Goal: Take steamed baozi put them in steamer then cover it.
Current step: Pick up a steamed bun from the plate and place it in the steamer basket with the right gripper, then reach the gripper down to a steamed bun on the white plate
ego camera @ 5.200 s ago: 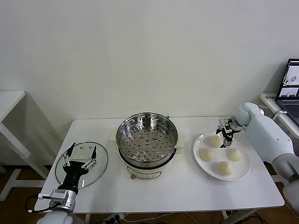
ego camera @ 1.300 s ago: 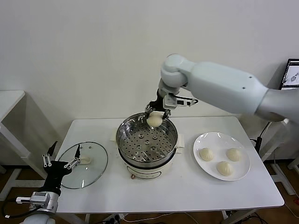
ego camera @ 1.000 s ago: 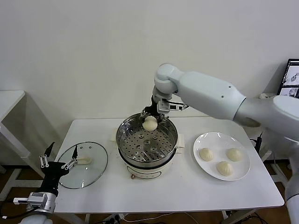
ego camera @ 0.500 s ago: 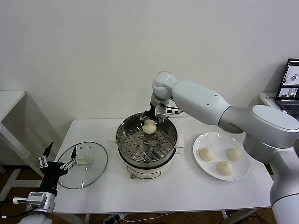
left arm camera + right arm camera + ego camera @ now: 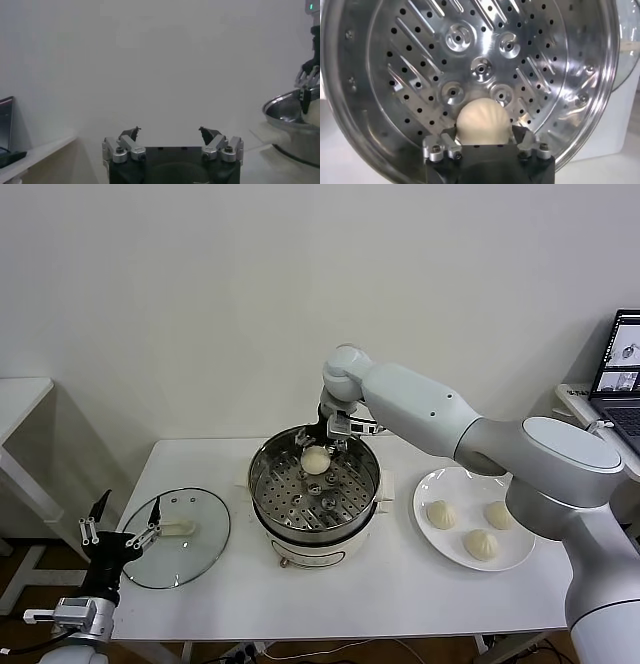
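Shiny metal fills your view: the steamer (image 5: 314, 480) sits in the middle of the table (image 5: 380, 584), and your right claw (image 5: 322, 437) hangs over its back edge. A bun (image 5: 483, 121) sits between the claw's fingers, low over the tray with holes. The fingers look spread, just beside the bun and not squeezing it, so I think you are letting go of the first bun. I cannot tell for sure if it rests flat on the tray.

Three more buns (image 5: 482, 545) wait on the white plate (image 5: 432, 484), to the right of the steamer. The glass lid (image 5: 176, 537) lies flat on the table to the left. Your left claw (image 5: 118, 539) is wide open with nothing in it, raised by the near left corner next to the lid.

Next, I think you should lift the right claw straight up so you do not bump the bun or the rim. Then reach over to the plate for another bun. The lid comes last.
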You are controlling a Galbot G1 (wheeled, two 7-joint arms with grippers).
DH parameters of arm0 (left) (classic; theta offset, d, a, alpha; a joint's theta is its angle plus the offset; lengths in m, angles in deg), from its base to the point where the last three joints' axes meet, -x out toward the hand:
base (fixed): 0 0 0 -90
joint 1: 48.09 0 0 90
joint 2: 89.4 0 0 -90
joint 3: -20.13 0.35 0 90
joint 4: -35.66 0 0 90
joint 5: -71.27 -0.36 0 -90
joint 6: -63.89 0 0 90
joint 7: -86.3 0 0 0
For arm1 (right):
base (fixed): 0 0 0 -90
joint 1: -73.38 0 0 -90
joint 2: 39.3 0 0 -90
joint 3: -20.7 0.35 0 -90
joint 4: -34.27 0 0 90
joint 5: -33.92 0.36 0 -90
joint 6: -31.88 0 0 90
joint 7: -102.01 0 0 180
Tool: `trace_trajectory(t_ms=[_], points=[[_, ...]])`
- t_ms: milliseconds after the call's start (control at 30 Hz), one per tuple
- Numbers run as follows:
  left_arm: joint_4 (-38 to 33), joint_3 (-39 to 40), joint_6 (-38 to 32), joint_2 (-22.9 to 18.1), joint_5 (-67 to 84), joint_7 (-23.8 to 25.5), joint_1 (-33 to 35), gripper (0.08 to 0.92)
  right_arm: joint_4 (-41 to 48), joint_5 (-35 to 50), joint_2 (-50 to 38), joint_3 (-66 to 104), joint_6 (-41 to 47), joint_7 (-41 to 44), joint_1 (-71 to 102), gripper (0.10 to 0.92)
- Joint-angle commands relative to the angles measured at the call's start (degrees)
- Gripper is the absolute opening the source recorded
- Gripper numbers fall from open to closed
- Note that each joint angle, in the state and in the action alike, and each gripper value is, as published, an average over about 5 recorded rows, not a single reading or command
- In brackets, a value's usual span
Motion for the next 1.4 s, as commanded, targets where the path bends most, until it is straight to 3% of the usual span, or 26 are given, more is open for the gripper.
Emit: trace_trajectory(t_ms=[33, 200, 367, 500, 633, 733, 1000, 1400], points=[[-0.1, 0.0, 0.0, 0.0, 0.0, 0.0, 0.0, 0.823, -0.9, 4.3, -0.5, -0.4, -0.4, 1.1, -1.4, 0.822], [-0.7, 0.1, 0.1, -0.1, 0.0, -0.1, 0.2, 0.823, -7.2, 17.0, -6.4, -3.4, 4.6, 4.7, -9.1, 0.823], [-1.5, 0.8, 0.2, 0.0, -0.1, -0.2, 0.5, 0.823, -15.5, 33.7, -17.5, -9.0, 16.0, 12.9, -20.5, 0.823], [-2.5, 1.7, 0.3, -0.1, -0.2, -0.5, 0.8, 0.823, -20.5, 40.2, -26.2, -12.6, 27.7, 15.7, -23.9, 0.823], [-3.6, 2.4, 0.3, -0.1, -0.3, -0.7, 1.1, 0.823, -24.9, 44.0, -34.9, -14.9, 41.6, 13.3, -22.8, 0.823], [-4.1, 2.9, 0.3, -0.1, -0.5, -0.9, 1.4, 0.823, -26.4, 44.3, -39.5, -13.6, 48.9, 12.0, -19.3, 0.823], [-4.7, 3.1, 0.1, -0.2, -0.7, -1.0, 2.2, 0.823, -26.9, 38.1, -46.6, -2.7, 57.6, 14.5, -3.3, 0.823], [-4.7, 4.3, -0.2, -0.4, -1.9, -1.2, 2.6, 0.823, -19.3, 25.2, -43.5, 10.5, 54.5, 13.6, 14.4, 0.823]])
